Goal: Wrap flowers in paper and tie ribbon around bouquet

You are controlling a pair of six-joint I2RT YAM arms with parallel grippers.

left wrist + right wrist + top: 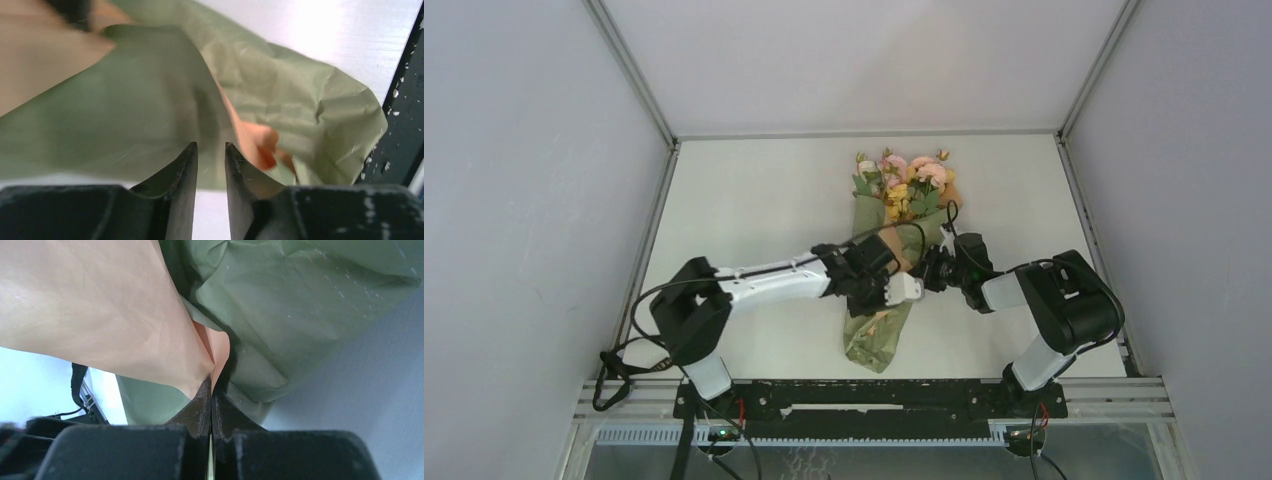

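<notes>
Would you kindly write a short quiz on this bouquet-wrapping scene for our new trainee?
1. True or false: the right gripper is pinching the paper.
2. In the top view, the flowers lie toward: A the far wall; B the arm bases; C the left wall.
3. Fill in: the left gripper has its jaws ____ (open or shut).
Key: 1 true; 2 A; 3 open.
</notes>
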